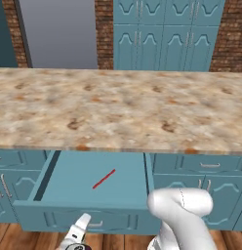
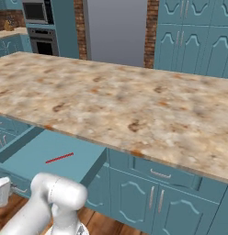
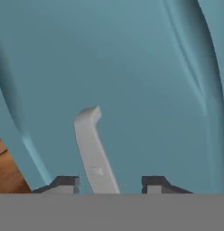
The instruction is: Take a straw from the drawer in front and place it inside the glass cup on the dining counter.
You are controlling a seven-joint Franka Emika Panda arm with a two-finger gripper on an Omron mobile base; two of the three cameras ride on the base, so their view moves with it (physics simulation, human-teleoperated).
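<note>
The straw [image 1: 104, 178] lies flat, diagonal, in the open drawer [image 1: 69, 190].

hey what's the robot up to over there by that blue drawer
The robot's arm is low in front of the open drawer, with its gripper at the silver handle on the drawer front. The fingers stand apart on either side of the handle, not clamped on it. The red straw lies flat inside the drawer, untouched. The dining counter runs above it.
</note>
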